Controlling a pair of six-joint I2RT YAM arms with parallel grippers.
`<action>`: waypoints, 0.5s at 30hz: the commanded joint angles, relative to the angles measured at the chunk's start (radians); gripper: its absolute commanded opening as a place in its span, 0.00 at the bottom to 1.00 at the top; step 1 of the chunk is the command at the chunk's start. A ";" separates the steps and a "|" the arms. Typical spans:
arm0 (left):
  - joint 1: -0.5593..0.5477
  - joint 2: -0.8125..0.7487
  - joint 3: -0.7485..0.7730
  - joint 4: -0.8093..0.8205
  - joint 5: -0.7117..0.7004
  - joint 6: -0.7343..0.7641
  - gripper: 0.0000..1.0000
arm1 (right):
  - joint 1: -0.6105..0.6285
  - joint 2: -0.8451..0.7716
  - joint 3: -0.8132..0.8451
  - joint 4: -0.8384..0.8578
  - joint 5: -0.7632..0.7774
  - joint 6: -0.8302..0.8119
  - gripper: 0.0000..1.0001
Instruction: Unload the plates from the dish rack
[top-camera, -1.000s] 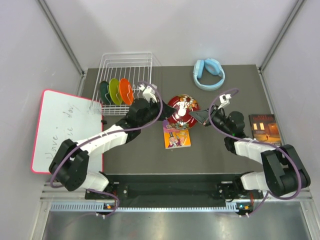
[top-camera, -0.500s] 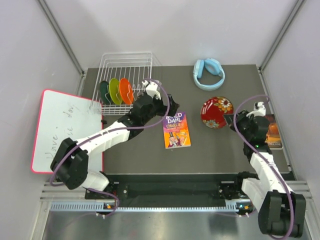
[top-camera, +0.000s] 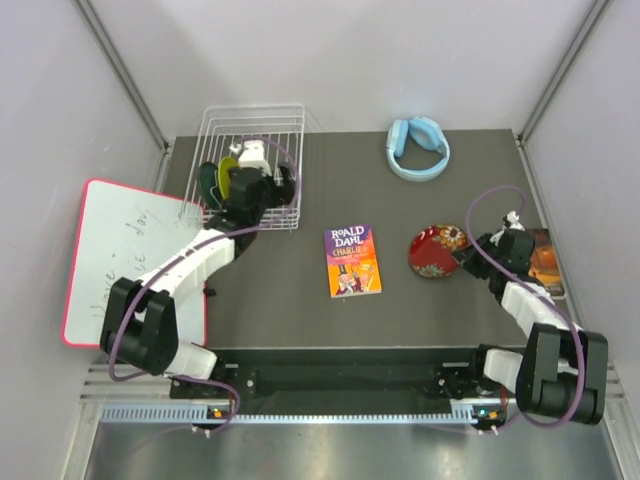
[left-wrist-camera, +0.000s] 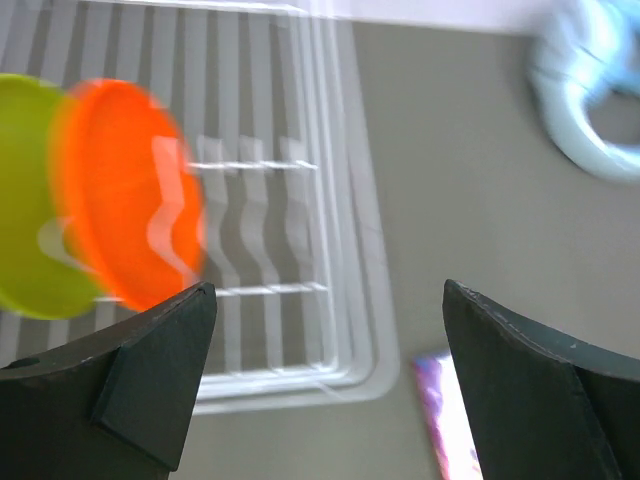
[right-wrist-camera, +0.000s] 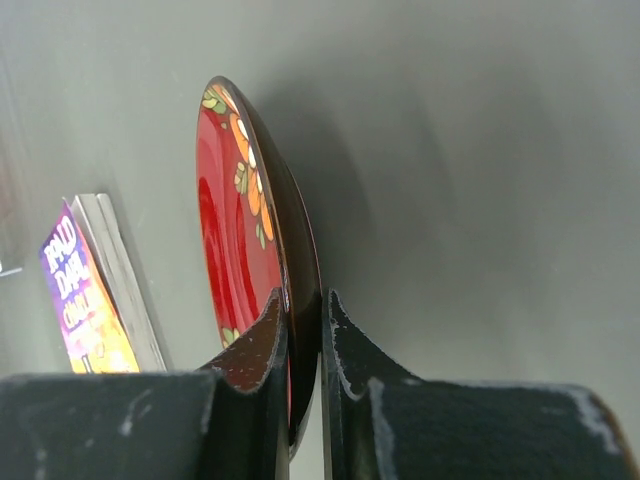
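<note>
The white wire dish rack (top-camera: 270, 120) stands at the back left. The dark green plate (top-camera: 207, 181) and the lime green plate (top-camera: 227, 168) stand upright in it. The orange plate (left-wrist-camera: 125, 190) stands beside the lime green one (left-wrist-camera: 30, 210). My left gripper (top-camera: 250, 182) hovers over the rack, open and empty (left-wrist-camera: 327, 290), just right of the orange plate. My right gripper (top-camera: 470, 256) is shut on the rim of the glossy red patterned plate (top-camera: 436, 250), which is tilted low over the table. Its fingers pinch the plate's edge (right-wrist-camera: 235, 230) in the right wrist view.
Blue headphones (top-camera: 418, 147) lie at the back right. A colourful paperback (top-camera: 352, 260) lies mid-table, left of the red plate. A dark book (top-camera: 548, 262) lies under the right arm. A whiteboard (top-camera: 100, 255) leans off the table's left edge.
The left gripper let go of the red plate, opened wide and swung back left over the rack. The right gripper carried the red plate to the right and lower.
</note>
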 joint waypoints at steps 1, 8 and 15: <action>0.112 0.018 0.052 0.029 0.101 -0.032 0.99 | -0.008 0.079 0.041 0.128 -0.057 -0.010 0.00; 0.167 0.116 0.086 0.068 0.188 -0.048 0.99 | -0.008 0.190 0.053 0.101 -0.058 -0.032 0.16; 0.205 0.230 0.146 0.093 0.181 -0.060 0.88 | -0.008 0.218 0.099 -0.025 0.079 -0.087 0.34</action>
